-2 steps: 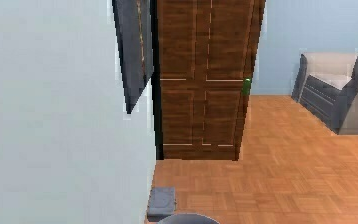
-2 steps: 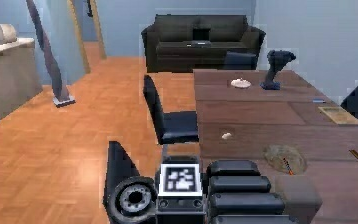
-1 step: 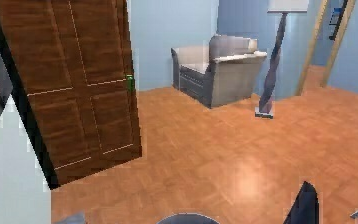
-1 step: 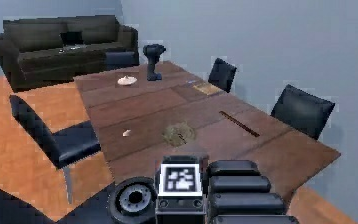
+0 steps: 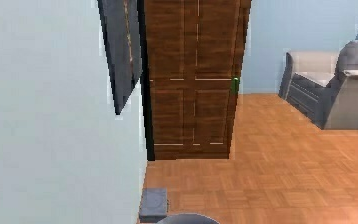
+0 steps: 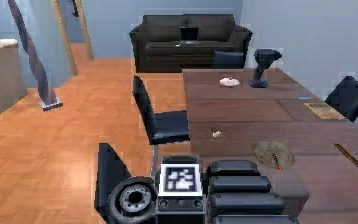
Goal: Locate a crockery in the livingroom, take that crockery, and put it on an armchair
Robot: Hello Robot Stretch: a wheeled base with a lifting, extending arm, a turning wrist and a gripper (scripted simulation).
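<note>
One white tag (image 6: pixel 180 180) with black marks sits beside the claw (image 6: pixel 135 198).

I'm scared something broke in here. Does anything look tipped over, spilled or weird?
Nothing stands out. The chairs stand upright beside the table, nothing on it looks spilled, and the sofa, door and armchair look whole.

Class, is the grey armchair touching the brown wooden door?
Apart. The forward view shows blue wall and floor between the grey armchair and the brown wooden door.
</note>
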